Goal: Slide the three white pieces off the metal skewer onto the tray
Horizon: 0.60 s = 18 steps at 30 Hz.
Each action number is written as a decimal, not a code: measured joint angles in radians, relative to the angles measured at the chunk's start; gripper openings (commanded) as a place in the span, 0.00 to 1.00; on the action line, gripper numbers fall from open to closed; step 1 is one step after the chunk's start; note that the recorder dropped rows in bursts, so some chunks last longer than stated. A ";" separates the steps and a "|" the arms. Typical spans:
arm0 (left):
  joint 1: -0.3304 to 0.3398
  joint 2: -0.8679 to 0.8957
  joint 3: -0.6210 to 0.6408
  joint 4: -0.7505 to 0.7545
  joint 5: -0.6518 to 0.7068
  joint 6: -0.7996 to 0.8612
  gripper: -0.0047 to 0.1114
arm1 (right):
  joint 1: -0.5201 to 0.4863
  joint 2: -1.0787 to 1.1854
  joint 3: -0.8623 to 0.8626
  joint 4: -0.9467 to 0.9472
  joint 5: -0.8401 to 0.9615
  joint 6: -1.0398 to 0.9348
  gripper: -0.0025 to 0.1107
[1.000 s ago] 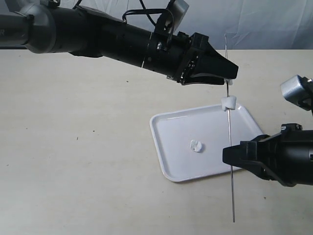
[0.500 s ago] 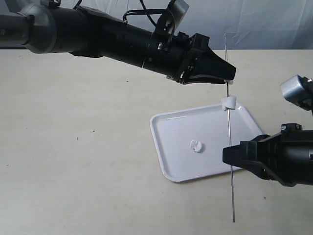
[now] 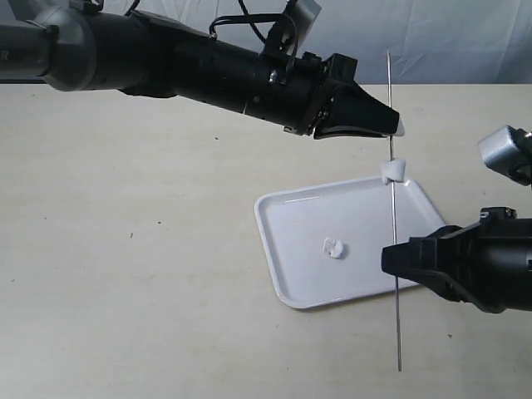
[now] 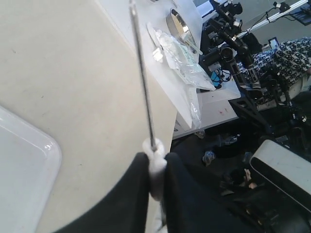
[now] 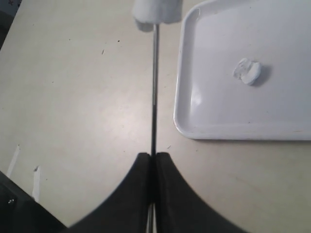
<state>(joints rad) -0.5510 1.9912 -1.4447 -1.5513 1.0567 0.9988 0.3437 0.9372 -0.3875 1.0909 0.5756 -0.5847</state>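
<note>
Exterior, skewer: thin, straight grey rod crossing the right-hand part of the tray and reaching out past both its far and near rim.
Exterior, left gripper: beyond the tray's far rim, with its black jaws pinching the upper piece, a small white lump on the rod.
Exterior, lower piece: white and roughly cubic, threaded on the rod, seen over the tray's far right corner and apart from the upper piece.
Exterior, loose piece: crumpled white lump lying near the tray's middle, off the rod.
Exterior, right gripper: at the tray's near right rim, jaws pressed onto the rod.
Exterior, tray: glossy white with rounded corners and a low rim, flat on a pale table.
Left wrist, upper piece: soft white lump squeezed between the two dark fingers. The bare rod rises out of it, and a tray corner is off to one side.
Right wrist, skewer: gripped between closed fingers, just outside the tray's rim.
Right wrist, lower piece: on the rod, beside the tray's corner.
Right wrist, loose piece: on the tray floor.
</note>
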 measured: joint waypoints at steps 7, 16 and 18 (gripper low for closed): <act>0.002 0.000 0.000 -0.026 0.006 0.004 0.06 | 0.000 0.000 -0.004 -0.011 -0.002 -0.001 0.02; 0.012 0.004 0.005 -0.043 0.020 0.045 0.06 | 0.000 -0.002 0.018 0.006 -0.003 -0.011 0.02; 0.012 0.004 0.007 -0.045 0.018 0.047 0.06 | 0.000 -0.002 0.018 0.006 -0.001 -0.013 0.02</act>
<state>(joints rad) -0.5390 1.9948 -1.4380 -1.5963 1.0751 1.0460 0.3437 0.9348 -0.3699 1.0966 0.5742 -0.5977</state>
